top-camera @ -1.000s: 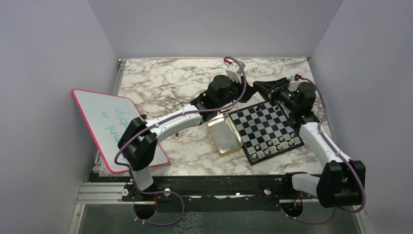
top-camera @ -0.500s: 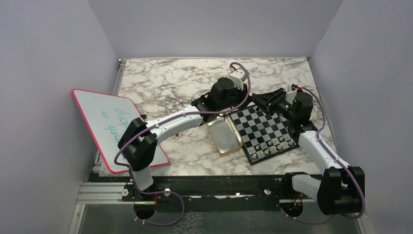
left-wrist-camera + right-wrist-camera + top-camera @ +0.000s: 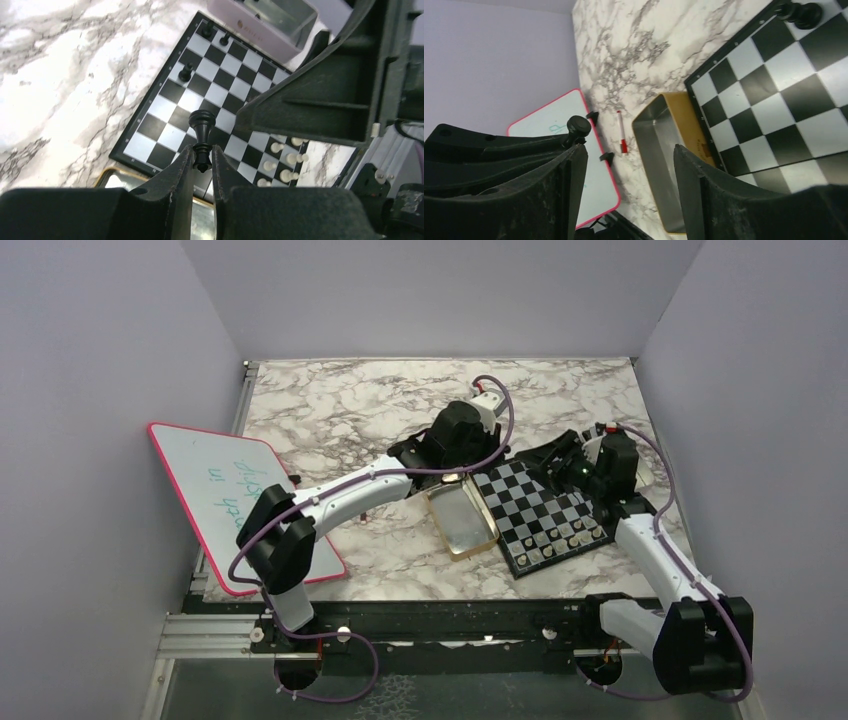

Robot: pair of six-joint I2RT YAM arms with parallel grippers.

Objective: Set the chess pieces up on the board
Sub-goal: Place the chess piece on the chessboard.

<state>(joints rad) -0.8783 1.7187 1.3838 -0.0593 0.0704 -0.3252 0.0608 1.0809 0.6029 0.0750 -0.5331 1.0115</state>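
Along the near rows of the board (image 3: 165, 107) stand some white pieces (image 3: 291, 159), and only three black pieces (image 3: 185, 74) sit toward the far edge — most of the set-up is left, we judge. Our left gripper (image 3: 202, 156) pinches a black piece (image 3: 201, 131) by its head above the board; our right gripper (image 3: 630, 150) is spread and holds nothing. A second ago its fingers were closer together — and its arm reached farther out.

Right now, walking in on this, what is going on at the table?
Two robot arms are setting up a small chess set. The left gripper is shut on a black chess piece, pinched by its head above the board. The right gripper hangs open and holds nothing, near the board and the gold tin. White pieces stand along one edge, and only a few black ones stand opposite.
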